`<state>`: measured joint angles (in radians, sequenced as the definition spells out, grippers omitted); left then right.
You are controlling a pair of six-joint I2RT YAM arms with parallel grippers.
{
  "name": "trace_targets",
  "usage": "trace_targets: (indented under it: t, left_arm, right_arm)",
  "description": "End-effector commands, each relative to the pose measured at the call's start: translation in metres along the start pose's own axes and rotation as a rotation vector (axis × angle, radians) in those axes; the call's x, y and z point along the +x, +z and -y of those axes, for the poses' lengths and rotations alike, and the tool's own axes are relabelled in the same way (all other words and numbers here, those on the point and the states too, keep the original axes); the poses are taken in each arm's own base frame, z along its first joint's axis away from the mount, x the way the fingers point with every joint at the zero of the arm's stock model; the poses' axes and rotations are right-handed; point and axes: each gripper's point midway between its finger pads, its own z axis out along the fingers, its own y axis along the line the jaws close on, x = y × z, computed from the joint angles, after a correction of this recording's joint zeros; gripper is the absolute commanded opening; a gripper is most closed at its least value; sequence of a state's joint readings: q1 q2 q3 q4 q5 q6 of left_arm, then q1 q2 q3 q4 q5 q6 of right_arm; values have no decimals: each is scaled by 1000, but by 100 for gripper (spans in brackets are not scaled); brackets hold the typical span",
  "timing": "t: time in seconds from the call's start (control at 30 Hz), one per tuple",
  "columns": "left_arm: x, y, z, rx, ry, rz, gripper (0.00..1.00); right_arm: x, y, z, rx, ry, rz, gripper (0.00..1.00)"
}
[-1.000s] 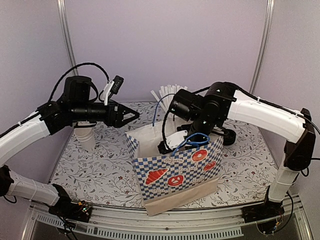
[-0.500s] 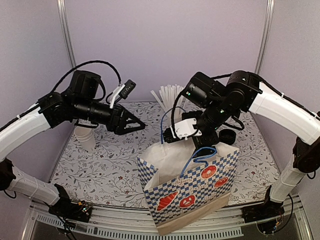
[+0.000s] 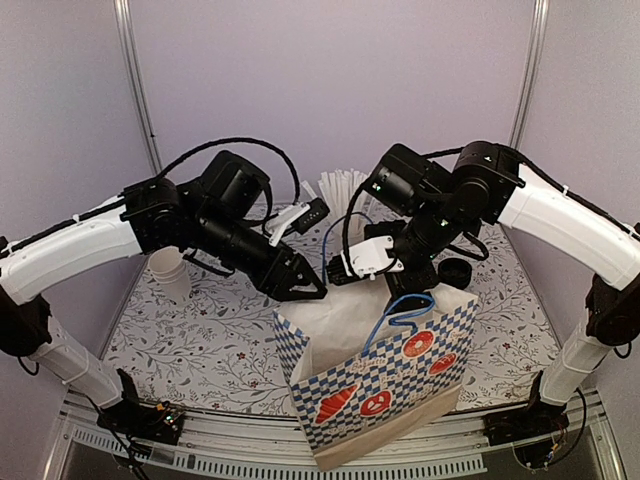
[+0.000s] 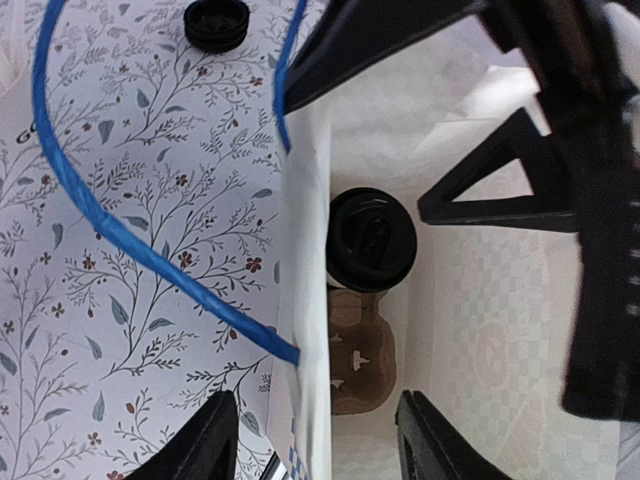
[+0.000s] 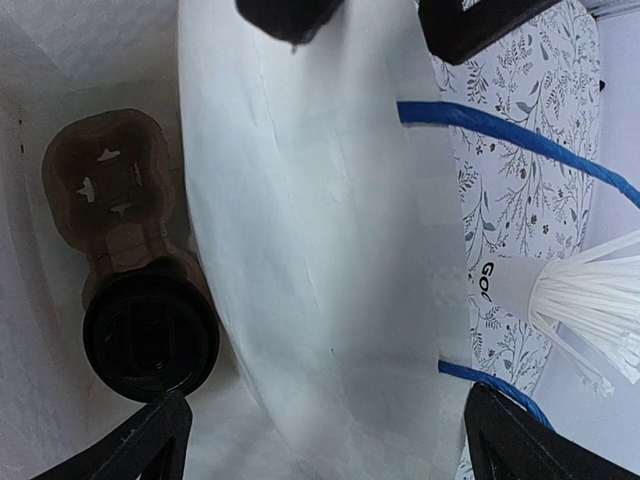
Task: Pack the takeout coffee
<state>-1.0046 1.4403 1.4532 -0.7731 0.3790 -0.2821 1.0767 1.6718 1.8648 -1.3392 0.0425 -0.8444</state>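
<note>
Underneath, floral tablecloth [image 3: 190, 345]; behind, lilac walls [image 3: 330, 80].

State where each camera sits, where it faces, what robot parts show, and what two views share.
Top external: above and behind the bases, facing forward and down over the table; left arm and right arm show, left gripper and right gripper at the paper bag.
Left wrist: on the left arm, looking down into the bag; own fingers below.
Right wrist: same from the opposite side; own fingers below.
Both wrist views share the takeout coffee in its carrier.
</note>
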Motion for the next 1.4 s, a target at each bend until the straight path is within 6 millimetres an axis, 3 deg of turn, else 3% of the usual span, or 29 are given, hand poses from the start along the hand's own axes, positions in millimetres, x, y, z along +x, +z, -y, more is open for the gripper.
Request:
trace_targets:
  t: [0.0,0.07,0.27,0.4,0.57,0.77,0.83,1.03,1.23,1.37]
  left_arm:
    - [3,1,-11,-80,-25,-30,54]
    - [-1,4,-7,-58,-19,-19,49]
    - [-14,10,-1,-16,5,8,16]
    - [-28,9,-8,-49,31,57,0]
    - [-45,4,-26,-96,50,104,0]
    - [-62,-20,-45,-207,93,165,0]
    - [-66,-30,-54,-280,106,192,0]
    - [-76,-44,-66,-382,141,260,0]
    - [-78,-55,-54,-362,195,338,0]
    - [-73,-49,-40,-288,205,340,0]
  right_arm:
    - [1,-13,4,34,22,19,99]
    - [1,-15,4,36,24,20,99]
    - [0,-26,7,68,22,40,99]
    - [-11,-46,11,110,-20,134,97]
    - [-26,-84,20,200,-79,254,95]
    - [-17,-109,39,335,-87,253,89]
    - [-7,-115,50,358,-62,267,88]
    - [52,-128,97,480,65,292,81]
    - [113,-111,113,503,224,262,79]
    - [135,-89,113,485,344,260,79]
